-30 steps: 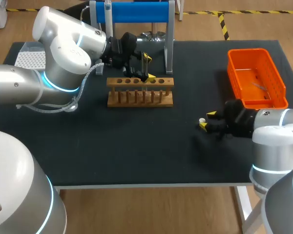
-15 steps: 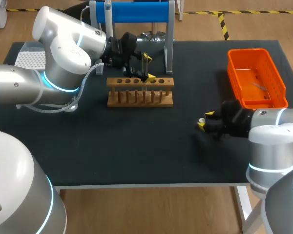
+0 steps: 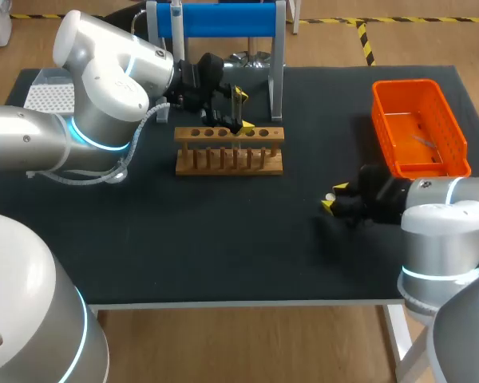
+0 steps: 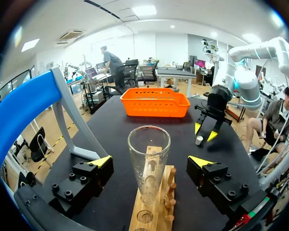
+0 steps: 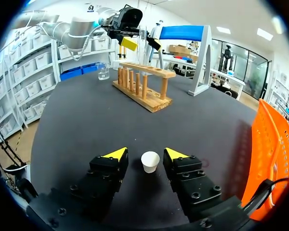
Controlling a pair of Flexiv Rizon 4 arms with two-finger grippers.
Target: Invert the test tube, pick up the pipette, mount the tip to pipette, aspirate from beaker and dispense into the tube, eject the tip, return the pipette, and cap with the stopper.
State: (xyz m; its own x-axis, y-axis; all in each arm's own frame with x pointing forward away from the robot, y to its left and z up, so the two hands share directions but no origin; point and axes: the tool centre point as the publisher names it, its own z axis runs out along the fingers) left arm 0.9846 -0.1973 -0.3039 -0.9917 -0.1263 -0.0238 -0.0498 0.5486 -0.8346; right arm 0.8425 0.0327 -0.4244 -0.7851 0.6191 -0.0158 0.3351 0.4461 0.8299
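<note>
I count one test tube, one wooden rack, one stopper and one orange basket. From the left: my left hand is spread wide around the tube, touching neither side. The tube stands upright in the rack, mouth up. Further right, the white stopper sits wide end up on the tabletop, between my right hand's parted fingers, ungripped. The basket lies rightmost.

One clear glass test tube, one wooden tube rack, one orange plastic basket, one white stopper
</note>
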